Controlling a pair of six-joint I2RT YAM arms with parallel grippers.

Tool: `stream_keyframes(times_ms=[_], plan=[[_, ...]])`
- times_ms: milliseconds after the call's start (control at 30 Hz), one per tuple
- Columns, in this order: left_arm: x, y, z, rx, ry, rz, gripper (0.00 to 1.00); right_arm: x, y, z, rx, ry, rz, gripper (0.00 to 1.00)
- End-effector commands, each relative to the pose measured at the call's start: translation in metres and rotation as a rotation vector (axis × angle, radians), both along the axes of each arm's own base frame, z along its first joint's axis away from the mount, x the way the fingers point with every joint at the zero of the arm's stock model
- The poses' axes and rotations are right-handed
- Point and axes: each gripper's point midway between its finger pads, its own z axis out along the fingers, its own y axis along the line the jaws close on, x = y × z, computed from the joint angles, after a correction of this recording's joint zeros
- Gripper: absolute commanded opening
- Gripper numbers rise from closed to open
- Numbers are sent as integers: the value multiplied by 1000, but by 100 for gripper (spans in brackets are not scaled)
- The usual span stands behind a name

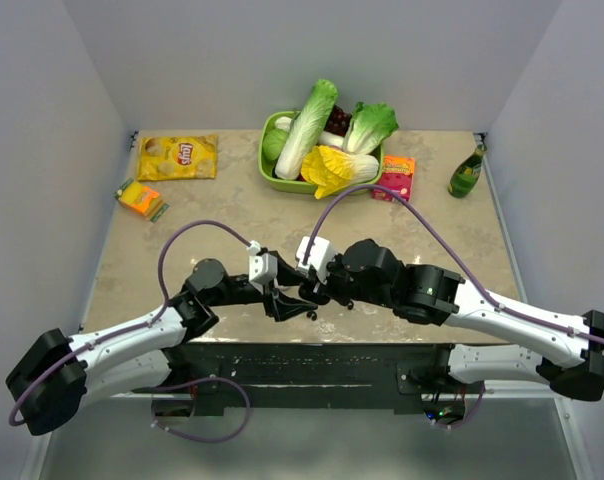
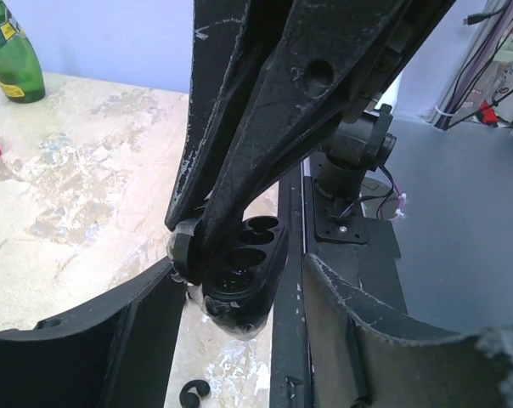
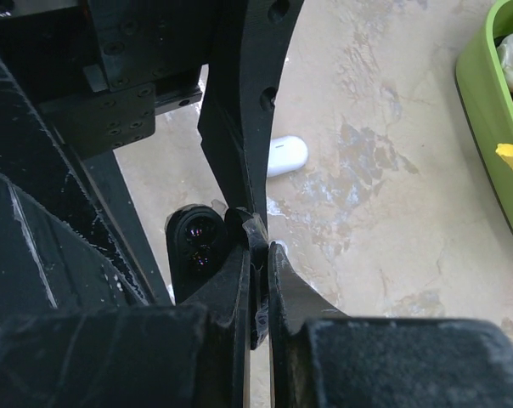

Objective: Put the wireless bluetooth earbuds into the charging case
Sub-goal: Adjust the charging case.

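Note:
My right gripper (image 3: 261, 255) is shut on the thin lid of an open black earbud case (image 3: 193, 246) and holds it above the table. In the left wrist view the case (image 2: 244, 263) shows dark round wells, and the right fingers (image 2: 239, 127) come down onto it from above. My left gripper (image 2: 239, 340) is open, with its fingers on either side just below the case and not touching it. A black hook-shaped earbud (image 2: 193, 393) lies on the table under it. A small glossy white oval charging case (image 3: 286, 155) lies on the table beyond. Both grippers (image 1: 300, 297) meet near the front edge.
A green bin (image 1: 272, 178) of vegetables stands at the back, with a chip bag (image 1: 178, 157) and an orange pack (image 1: 140, 198) to the left. A pink box (image 1: 397, 177) and a green bottle (image 1: 467, 172) are to the right. The table's front edge (image 2: 289, 255) runs close beside the case.

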Motion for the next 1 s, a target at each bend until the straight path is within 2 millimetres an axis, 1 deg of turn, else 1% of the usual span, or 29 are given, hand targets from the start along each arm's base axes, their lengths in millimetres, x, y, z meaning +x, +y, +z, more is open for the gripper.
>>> stream_keyframes(times_ms=[0,133,233,433,467,600,800,967], plan=[[-1,-4,24,-64,-50,-33,60,-1,8,24,57,-28,24,0],[0,-4,18,-55,-35,-26,62,-2,10,24,59,-20,33,0],[1,-5,17,-55,-31,-28,62,-4,11,26,66,-18,39,0],[0,-5,17,-58,-34,-35,52,-4,10,25,66,-19,38,0],[0,-5,15,-55,-29,-34,52,-4,10,27,73,-19,35,0],[2,-5,12,-52,-17,-22,59,-5,10,30,83,-20,39,0],[3,-6,9,-45,-7,-19,60,-4,9,31,85,-23,34,0],[4,-6,6,-42,4,-17,62,-3,7,37,106,-33,27,0]])
